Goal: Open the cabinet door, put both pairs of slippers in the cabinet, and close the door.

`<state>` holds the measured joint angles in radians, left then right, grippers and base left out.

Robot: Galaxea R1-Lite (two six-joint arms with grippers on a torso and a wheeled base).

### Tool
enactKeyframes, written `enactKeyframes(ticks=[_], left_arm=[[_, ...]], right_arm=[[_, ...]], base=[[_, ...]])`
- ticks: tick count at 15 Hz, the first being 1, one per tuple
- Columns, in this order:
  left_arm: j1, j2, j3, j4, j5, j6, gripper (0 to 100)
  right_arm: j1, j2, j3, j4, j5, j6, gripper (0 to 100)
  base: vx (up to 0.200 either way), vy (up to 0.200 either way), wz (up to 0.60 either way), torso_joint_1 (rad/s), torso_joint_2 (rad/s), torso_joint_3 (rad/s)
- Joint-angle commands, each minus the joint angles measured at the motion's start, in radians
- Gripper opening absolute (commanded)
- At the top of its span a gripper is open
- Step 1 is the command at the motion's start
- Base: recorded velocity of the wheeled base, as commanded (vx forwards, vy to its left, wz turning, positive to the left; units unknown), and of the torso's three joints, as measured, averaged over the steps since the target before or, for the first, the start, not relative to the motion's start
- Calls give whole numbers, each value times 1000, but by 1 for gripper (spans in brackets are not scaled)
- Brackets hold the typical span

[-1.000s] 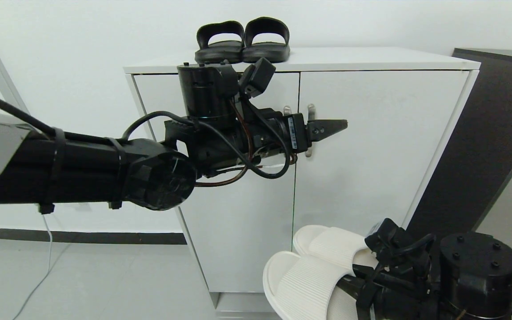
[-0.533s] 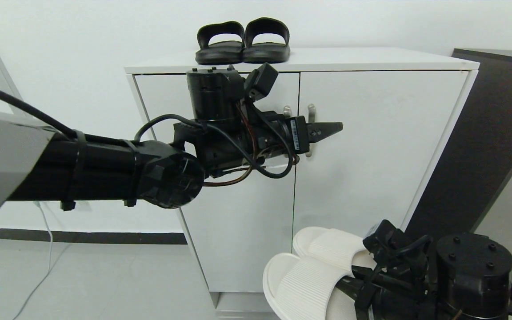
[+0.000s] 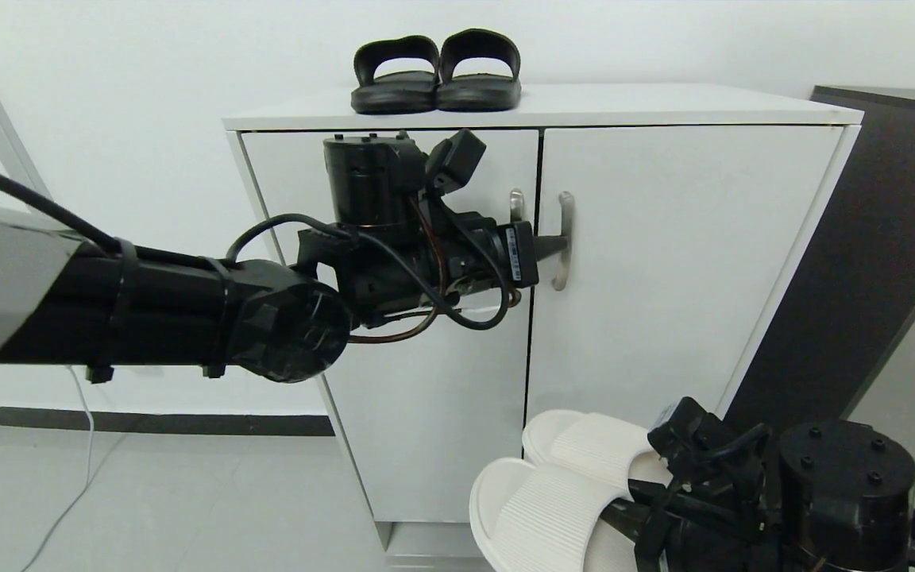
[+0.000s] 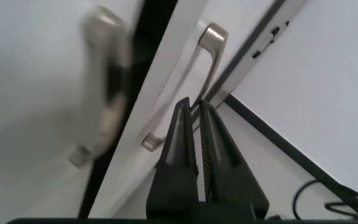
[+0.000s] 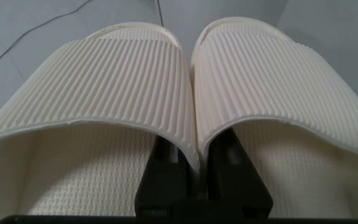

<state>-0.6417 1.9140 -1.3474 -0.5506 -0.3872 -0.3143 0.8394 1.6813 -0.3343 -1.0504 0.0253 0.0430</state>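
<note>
Cabinet door [image 3: 664,278] cracks ajar: left gripper [image 4: 194,112], fingers pressed together, has drawn back, hooking its handle [image 3: 565,238]. Right gripper [image 5: 197,160] pinches white slippers [image 3: 561,485], awaiting loading.

Cabinet [image 3: 688,262] — smooth, matt white panels; door handle [image 3: 564,238] — brushed metal, satin sheen; white slippers [image 5: 123,81] — ribbed straps, dimpled insoles; black slippers [image 3: 435,75] — matt, rubbery.

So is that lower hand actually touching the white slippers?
Touching. The right wrist view shows the right hand clamped on the white slippers' adjoining inner walls, one finger inside each slipper.
</note>
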Motion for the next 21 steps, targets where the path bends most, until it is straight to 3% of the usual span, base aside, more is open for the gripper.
enactKeyframes(ticks=[1, 5, 10, 13, 21], left_arm=[[-15, -63, 42, -5, -1, 0, 0], [-39, -147, 142, -11, 2, 1, 0], [-56, -259, 251, -14, 1, -2, 0], [-3, -233, 222, -14, -5, -45, 0], [53, -24, 11, -12, -4, -52, 0]], right_arm=[[0, -2, 6, 0, 15, 0, 0], [3, -8, 18, 0, 25, -2, 0], [4, -63, 61, 1, 137, -28, 0], [6, -61, 63, 1, 137, -31, 0], [26, -63, 83, 1, 139, -52, 0]], base=[[0, 0, 0, 0, 0, 0], [0, 0, 0, 0, 0, 0], [0, 0, 0, 0, 0, 0], [0, 0, 0, 0, 0, 0], [0, 0, 0, 0, 0, 0]])
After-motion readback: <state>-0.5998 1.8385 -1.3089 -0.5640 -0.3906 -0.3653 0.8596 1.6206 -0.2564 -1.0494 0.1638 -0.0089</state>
